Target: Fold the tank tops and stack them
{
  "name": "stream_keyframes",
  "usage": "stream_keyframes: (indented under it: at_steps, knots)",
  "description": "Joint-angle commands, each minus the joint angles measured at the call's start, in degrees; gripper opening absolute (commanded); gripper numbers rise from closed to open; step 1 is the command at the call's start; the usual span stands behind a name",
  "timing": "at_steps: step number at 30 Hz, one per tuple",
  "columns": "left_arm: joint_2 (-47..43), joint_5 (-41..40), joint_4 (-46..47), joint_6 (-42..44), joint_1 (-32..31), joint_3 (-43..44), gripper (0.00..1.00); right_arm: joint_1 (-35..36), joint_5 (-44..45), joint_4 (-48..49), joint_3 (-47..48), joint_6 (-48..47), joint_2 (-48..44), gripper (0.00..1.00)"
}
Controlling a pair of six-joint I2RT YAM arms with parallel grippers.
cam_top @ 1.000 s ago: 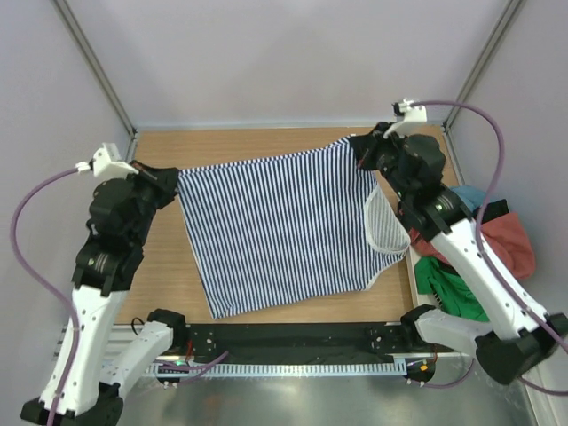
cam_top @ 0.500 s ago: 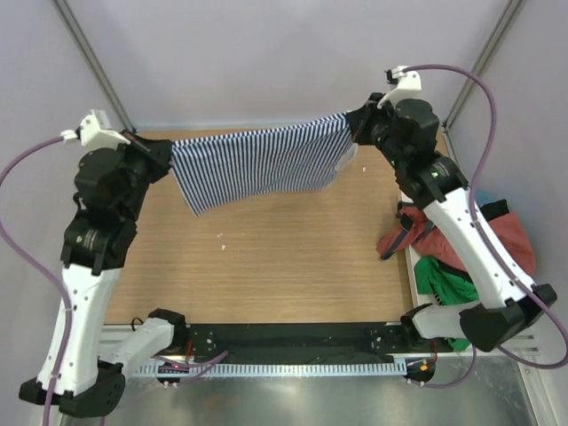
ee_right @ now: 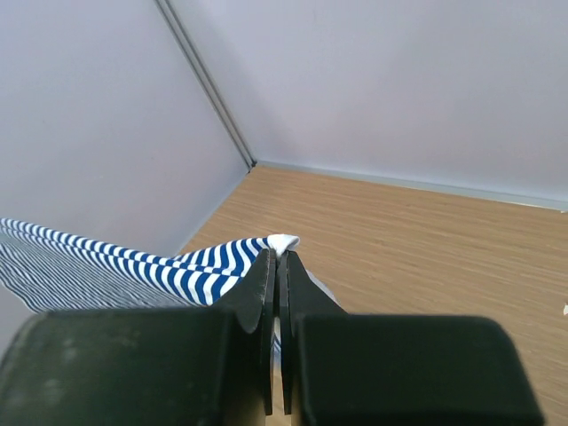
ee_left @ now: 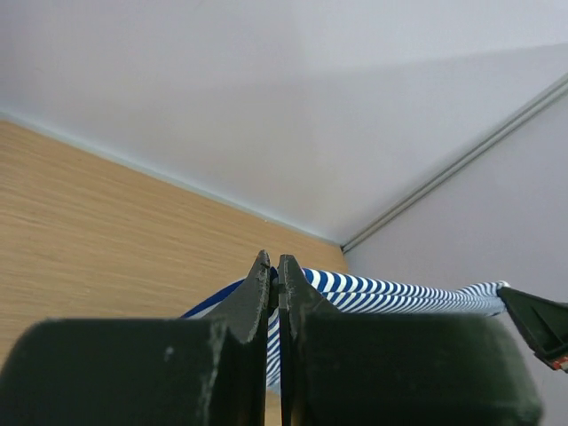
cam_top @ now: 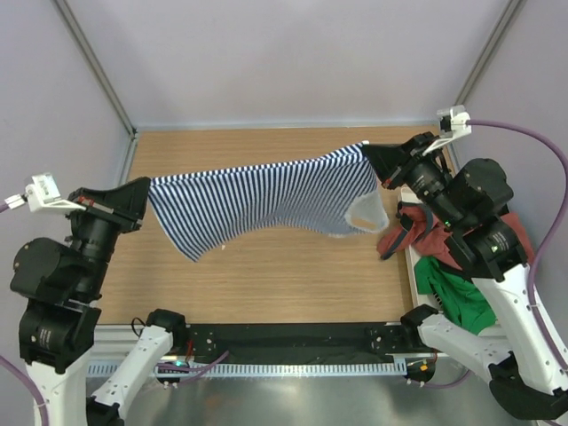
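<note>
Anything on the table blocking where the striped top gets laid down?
Nothing visible. The striped tank top hangs stretched between the left hand and right hand over bare table; the rust-red top lies heaped off the right edge.

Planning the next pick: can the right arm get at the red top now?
Probably not yet: the red top lies close by, but the right gripper is shut on the striped top, held aloft with the left gripper.
</note>
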Motion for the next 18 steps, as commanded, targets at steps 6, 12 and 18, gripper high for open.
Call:
stream_keyframes:
  at_steps: [6,12,18]
  knots:
    - [13.3,-8.4,0.5,-5.3,0.5,-5.2,0.0,-0.5,5.4,-4.9,5.0,-0.1,15.5,0.01]
    - [25.5,-12.4,11.4,-7.8,2.1,-18.4,0.0,-0.6,10.8,7.1,-1.0,1.9,29.7,0.01]
    - [40.0,-14.6,16.8,-9.2,8.3,-17.3,0.0,-0.7,8.2,7.8,13.9,1.5,50.1,0.44]
